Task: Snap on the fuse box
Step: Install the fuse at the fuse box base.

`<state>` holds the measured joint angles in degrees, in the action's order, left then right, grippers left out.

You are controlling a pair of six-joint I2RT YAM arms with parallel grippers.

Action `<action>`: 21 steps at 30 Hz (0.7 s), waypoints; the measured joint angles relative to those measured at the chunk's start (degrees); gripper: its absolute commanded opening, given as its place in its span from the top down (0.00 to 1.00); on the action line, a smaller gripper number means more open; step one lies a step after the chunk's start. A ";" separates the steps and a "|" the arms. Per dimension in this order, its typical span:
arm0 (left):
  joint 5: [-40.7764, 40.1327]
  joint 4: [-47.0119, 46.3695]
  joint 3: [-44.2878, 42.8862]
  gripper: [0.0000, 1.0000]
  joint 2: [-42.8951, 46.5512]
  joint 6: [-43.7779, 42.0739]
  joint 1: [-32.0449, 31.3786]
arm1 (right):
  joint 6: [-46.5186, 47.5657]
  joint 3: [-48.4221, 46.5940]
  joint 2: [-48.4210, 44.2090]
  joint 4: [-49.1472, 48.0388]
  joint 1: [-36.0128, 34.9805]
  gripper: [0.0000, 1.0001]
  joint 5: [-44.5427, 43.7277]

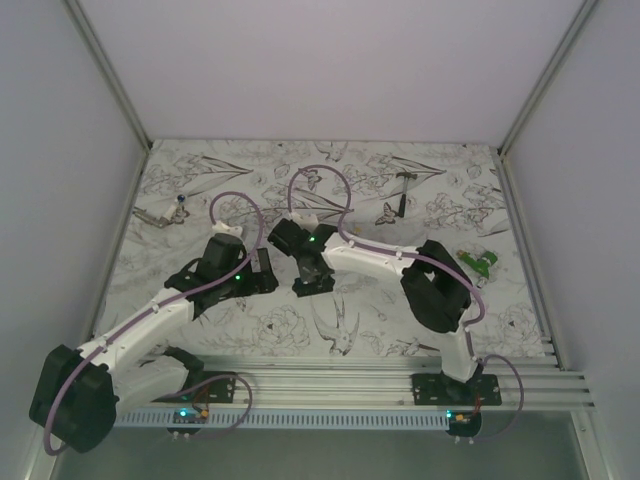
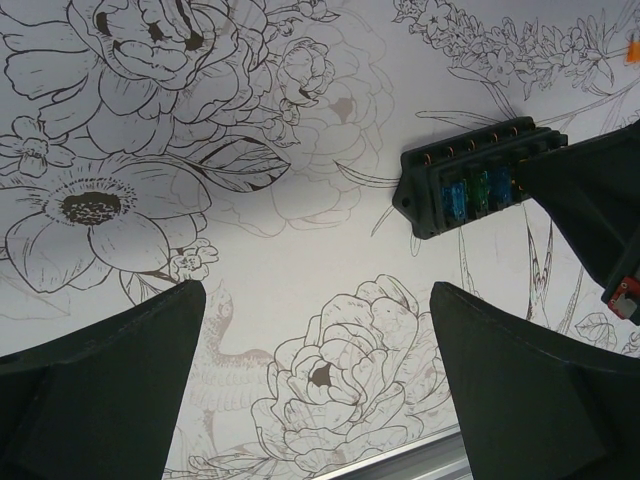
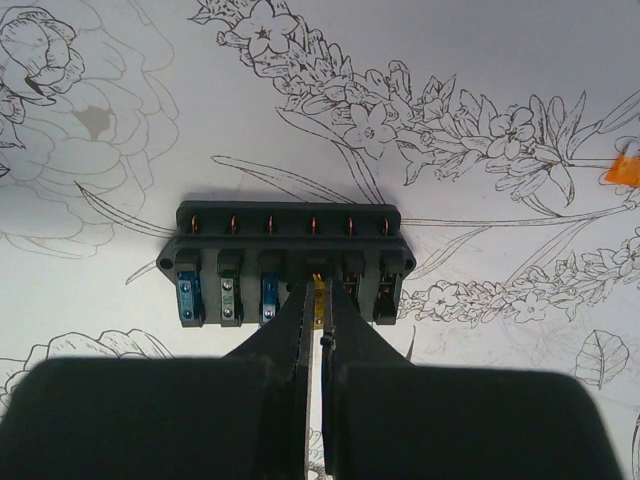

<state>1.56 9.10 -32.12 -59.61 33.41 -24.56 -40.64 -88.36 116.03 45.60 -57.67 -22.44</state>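
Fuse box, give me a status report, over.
Left claw open, empty, hovering beside the fuse box. Right claw shut on a small yellow piece at a middle slot. Box flat on the table. Nothing in the way.

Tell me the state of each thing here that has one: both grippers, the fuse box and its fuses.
Left gripper: open, empty.
Right gripper: shut on small yellow fuse, tips at the box.
Small black rectangular plastic fuse box: lying flat, uncovered, fuses exposed.
Blue, green, blue fuses: seated in the first three slots.
Last two slots: no coloured fuse visible.
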 measured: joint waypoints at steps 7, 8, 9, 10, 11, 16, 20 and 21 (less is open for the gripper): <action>0.00 0.00 0.00 0.00 0.00 0.02 0.17 | 0.22 -1.22 0.63 1.33 1.79 1.00 3.78; 0.00 -0.02 0.02 0.00 0.00 0.04 0.17 | 0.31 -1.64 0.87 1.68 1.97 1.00 4.17; 0.00 -0.02 0.04 0.00 0.00 0.04 0.17 | 0.35 -2.25 1.25 2.27 2.10 1.00 4.48; 0.00 -0.02 0.04 0.00 0.00 0.09 0.20 | 0.35 -2.80 1.60 2.75 2.10 1.00 4.61; 0.00 -0.02 0.04 0.00 0.00 0.17 0.17 | 0.35 -3.23 1.86 3.19 2.14 1.00 4.66; 0.00 -0.04 0.04 0.00 0.00 0.42 0.20 | -0.33 -3.87 2.27 3.96 2.14 1.00 4.52; -0.02 -0.31 0.42 0.00 0.00 0.68 0.24 | -0.79 -3.80 2.25 3.93 1.90 1.00 3.96; -0.02 -0.44 0.70 0.00 -0.02 0.85 0.31 | -0.79 -3.65 2.19 3.85 1.77 1.00 3.78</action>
<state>1.54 8.67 -31.42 -59.64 34.26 -24.25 -41.43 -92.01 118.21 49.45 -55.90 -18.65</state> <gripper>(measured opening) 0.996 0.029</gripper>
